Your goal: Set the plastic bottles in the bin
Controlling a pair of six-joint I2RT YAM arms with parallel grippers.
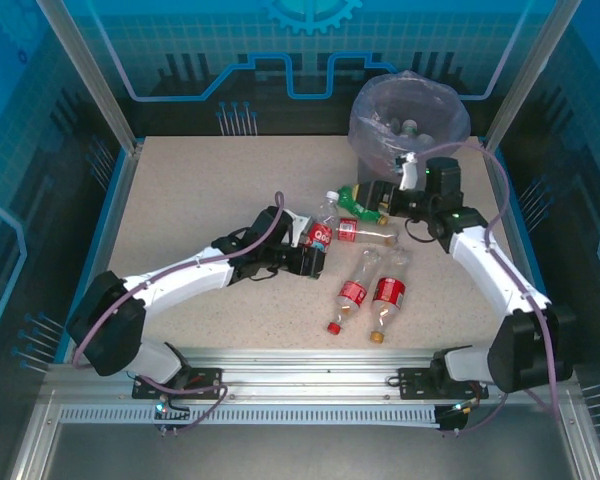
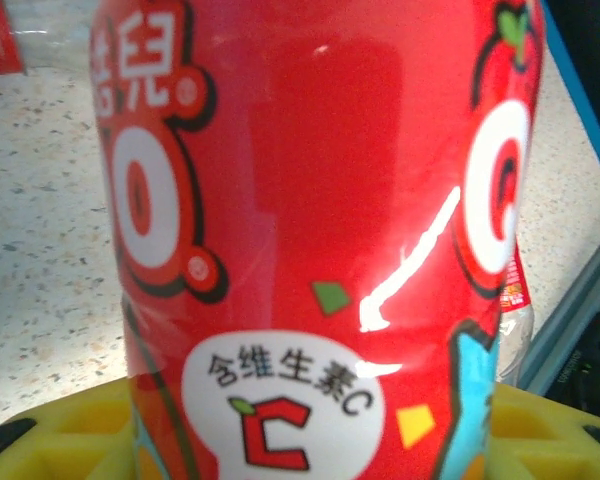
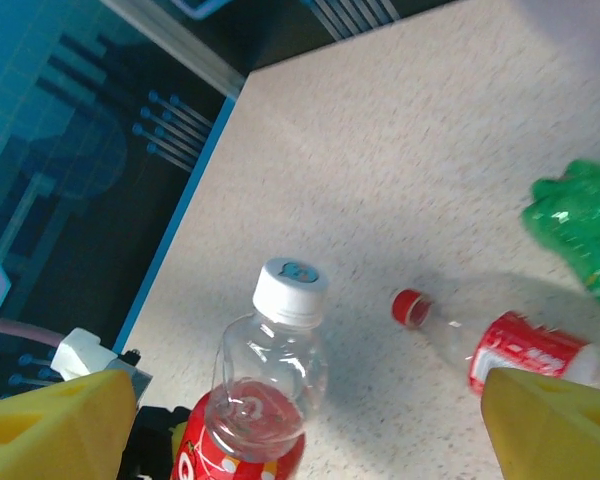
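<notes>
Red-labelled bottle (image 1: 321, 236) stands upright, white cap topmost; left gripper (image 1: 312, 259), at its seven o'clock, is clenched on its label.

Table top (image 1: 180, 200): matt, rough-looking, beige w/ tiny dark specks, like stone. Red bottle (image 2: 310, 200): plastic label, v. glossy & smooth, w/ a bright white glare streak. Above the label it's clear shiny plastic, w/ a white plastic cap (image 3: 290, 290), smooth but duller. Green bottle (image 3: 580, 225): see-thru green plastic, crumpled, shiny. Lying bottles (image 1: 388, 293): thin clear plastic, glossy red wraps. Bin bag (image 1: 410, 110): thin soft plastic, see-thru pale purple, crinkly, a bit shiny. Arms (image 1: 180, 280): smooth white hard shells, black bits matt. Yellow finger pads (image 3: 60, 425): plastic, matt, a bit grainy. Front rails (image 1: 310, 375): silver metal, dull shine. Walls (image 1: 40, 200): blue, glossy.
</notes>
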